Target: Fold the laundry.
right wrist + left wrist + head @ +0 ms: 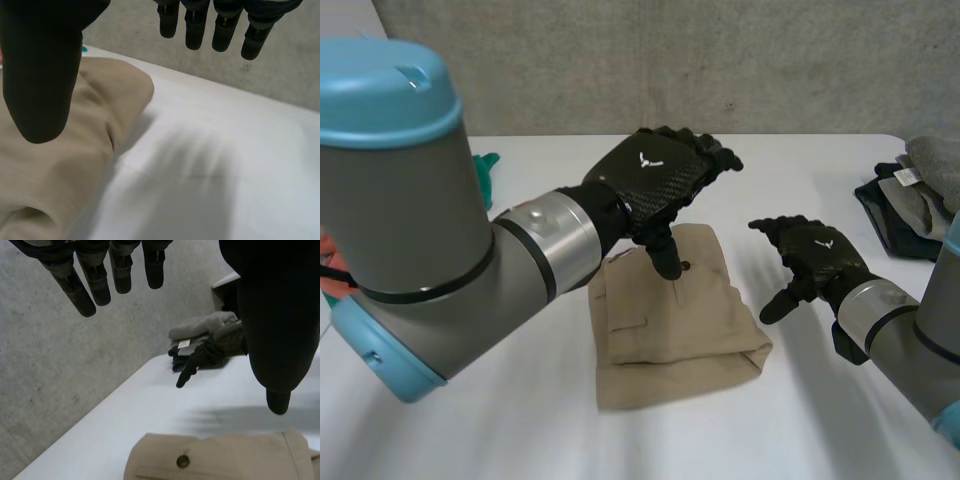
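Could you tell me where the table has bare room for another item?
Free: the table strip nearer than the folded tan garment, and behind it toward the wall. Crowded: the right side, with clothes pile and hovering right hand.

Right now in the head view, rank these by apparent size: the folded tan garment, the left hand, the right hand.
1. Folded tan garment
2. Black left hand
3. Black right hand
The difference between the hands may come from nearness to the camera.
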Tool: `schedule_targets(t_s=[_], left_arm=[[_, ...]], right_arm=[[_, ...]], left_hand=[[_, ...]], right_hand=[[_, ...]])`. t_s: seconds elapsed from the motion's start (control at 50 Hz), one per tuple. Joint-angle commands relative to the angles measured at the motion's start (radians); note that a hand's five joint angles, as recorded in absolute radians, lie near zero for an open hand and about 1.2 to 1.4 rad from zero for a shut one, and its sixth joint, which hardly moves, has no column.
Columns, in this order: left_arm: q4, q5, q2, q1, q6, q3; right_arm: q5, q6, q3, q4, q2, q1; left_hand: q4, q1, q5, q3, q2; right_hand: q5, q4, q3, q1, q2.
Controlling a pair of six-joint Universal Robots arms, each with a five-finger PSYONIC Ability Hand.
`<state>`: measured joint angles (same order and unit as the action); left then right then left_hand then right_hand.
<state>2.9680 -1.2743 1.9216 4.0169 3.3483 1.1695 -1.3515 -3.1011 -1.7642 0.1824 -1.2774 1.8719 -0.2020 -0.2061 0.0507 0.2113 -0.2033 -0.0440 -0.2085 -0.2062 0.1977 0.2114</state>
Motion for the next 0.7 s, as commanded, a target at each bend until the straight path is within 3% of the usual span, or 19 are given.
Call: schedule_targets(t_s=[0.02,0.14,0.32,0.44,0.7], left_arm=[[-0.029,0.023,-0.013,0.014,-0.027,-0.034],[-0.033,0.024,-0.026,0.021,-0.047,-0.028],[-0.030,0.023,-0.027,0.024,-0.052,-0.007],[-0.030,0.021,-0.029,0.028,-0.050,-0.002],[-0.029,0.027,-0.038,0.048,-0.052,0.029]], right_arm=[[-0.075,0.196,-0.106,0.022,-0.089,0.193],[-0.122,0.330,-0.222,0.171,-0.056,0.363],[-0.265,0.466,-0.259,0.475,0.102,0.418],[-0.271,0.495,-0.235,0.618,0.187,0.431],[-0.279,0.519,-0.141,0.718,0.300,0.429]], left_hand=[[0.027,0.032,-0.051,-0.037,0.029],[0.027,0.032,-0.051,-0.037,0.029],[0.027,0.032,-0.051,-0.037,0.029],[0.027,0.032,-0.051,-0.037,0.029],[0.027,0.032,-0.051,-0.037,0.029]], right_hand=[[0.044,0.034,0.032,-0.023,-0.037],[0.044,0.034,0.032,-0.023,-0.037],[0.044,0.034,0.032,-0.023,-0.037],[0.044,0.034,0.032,-0.023,-0.037],[0.035,0.025,0.023,-0.015,-0.028]])
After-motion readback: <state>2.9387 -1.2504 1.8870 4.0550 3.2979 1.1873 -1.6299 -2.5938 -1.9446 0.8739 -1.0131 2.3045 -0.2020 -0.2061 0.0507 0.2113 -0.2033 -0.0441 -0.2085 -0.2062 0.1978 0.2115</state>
